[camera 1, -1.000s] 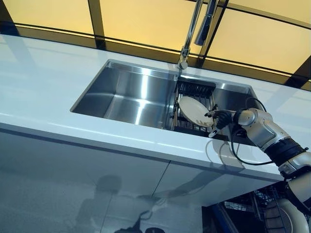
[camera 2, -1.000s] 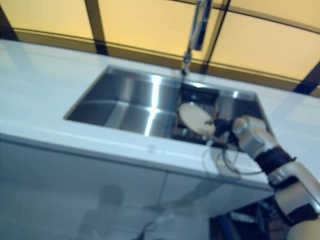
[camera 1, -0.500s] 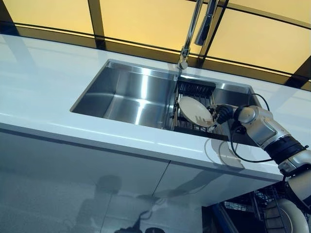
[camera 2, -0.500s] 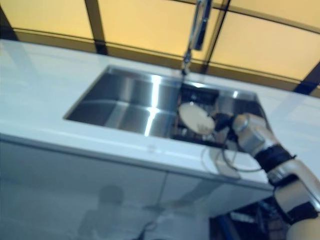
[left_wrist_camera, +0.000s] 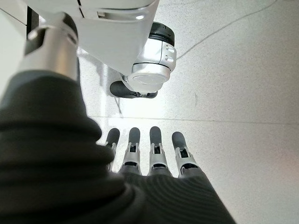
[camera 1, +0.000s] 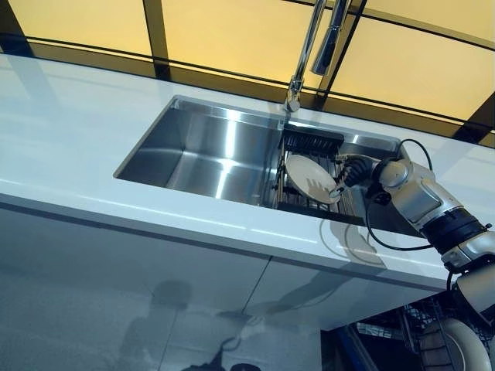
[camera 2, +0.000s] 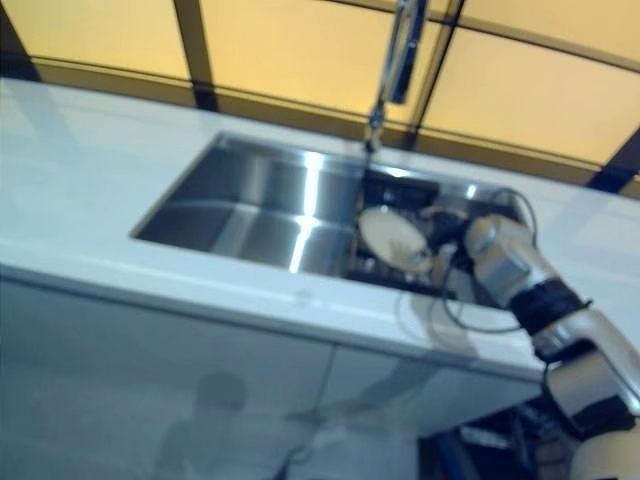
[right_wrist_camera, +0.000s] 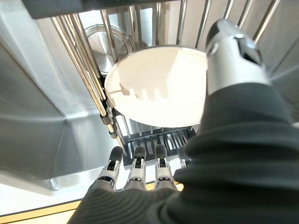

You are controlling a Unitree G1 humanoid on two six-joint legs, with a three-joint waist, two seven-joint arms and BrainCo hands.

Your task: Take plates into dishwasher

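Note:
A white plate (camera 1: pixel 309 176) stands tilted in a dark wire dish rack (camera 1: pixel 312 141) in the right part of the steel sink (camera 1: pixel 209 151). My right hand (camera 1: pixel 352 171) is at the plate's right edge, inside the sink. In the right wrist view the plate (right_wrist_camera: pixel 159 93) lies just past my straight fingers (right_wrist_camera: pixel 137 170), and my thumb (right_wrist_camera: pixel 231 51) reaches across its rim. The hand is open. My left hand (left_wrist_camera: pixel 155 140) shows only in its wrist view, open, fingers straight, pointing down at the floor.
A tall faucet (camera 1: pixel 305 50) rises behind the sink's middle. White counter (camera 1: pixel 69 131) runs around the sink, with white cabinet fronts below. A dark wire basket (camera 1: pixel 390 328) shows low at the right, under the counter's edge.
My right hand has moved from the plate's lower right edge up and back along its right edge. The plate stays tilted in the rack.

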